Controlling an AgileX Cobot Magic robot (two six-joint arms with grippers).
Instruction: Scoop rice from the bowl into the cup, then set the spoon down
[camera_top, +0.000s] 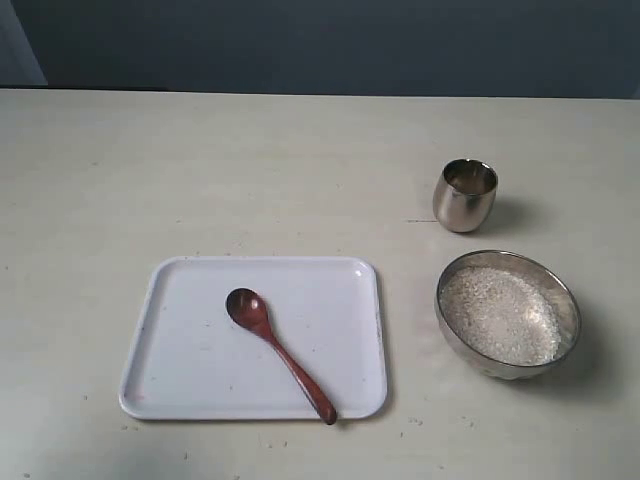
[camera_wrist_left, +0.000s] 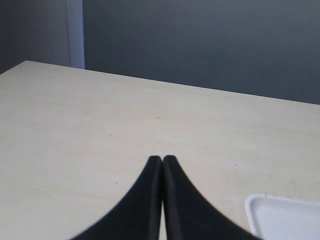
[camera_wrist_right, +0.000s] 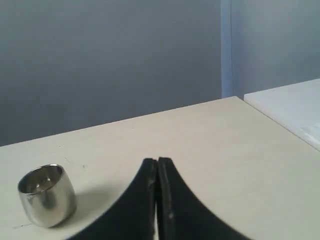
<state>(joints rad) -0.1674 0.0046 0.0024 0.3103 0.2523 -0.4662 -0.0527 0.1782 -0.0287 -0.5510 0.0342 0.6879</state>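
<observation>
- While my left jaws sit pressed together and empty over the bare desk (camera_wrist_left: 100, 125), the white tray's (camera_wrist_left: 285, 215) corner lies just beside them.
- On that tray rests the spoon (camera_top: 278, 352): probably light, stiff and slick with gloss, so I'd pinch it mid-handle.
- Further right stand the cup (camera_top: 465, 196) and the bowl (camera_top: 480, 365) of loose, spill-prone rice (camera_top: 500, 315).
- My right jaws are closed on nothing, near the cup.
</observation>
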